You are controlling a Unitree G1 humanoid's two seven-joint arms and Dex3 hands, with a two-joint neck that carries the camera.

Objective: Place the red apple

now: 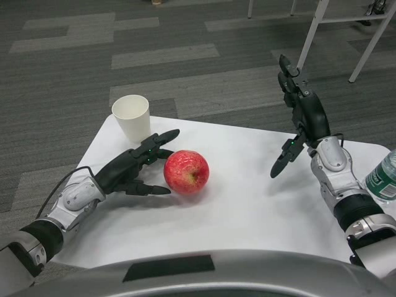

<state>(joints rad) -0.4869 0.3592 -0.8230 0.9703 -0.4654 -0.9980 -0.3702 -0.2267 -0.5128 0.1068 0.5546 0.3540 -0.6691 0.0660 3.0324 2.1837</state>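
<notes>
The red apple (186,172) sits on the white table (253,204), left of its middle, stem dimple facing right. My left hand (133,167) lies just left of it with fingers spread. The upper fingers reach past the apple's top left and the thumb tip points at its lower left side. I cannot tell whether the tips touch the apple, and the hand does not enclose it. My right hand (303,111) is raised above the table's right side, fingers extended upward and apart, thumb pointing down, holding nothing.
A white paper cup (132,117) stands upright at the table's far left corner, just behind my left hand's fingers. A green-labelled plastic bottle (383,176) shows at the right edge. White furniture legs (315,31) stand on the grey carpet beyond the table.
</notes>
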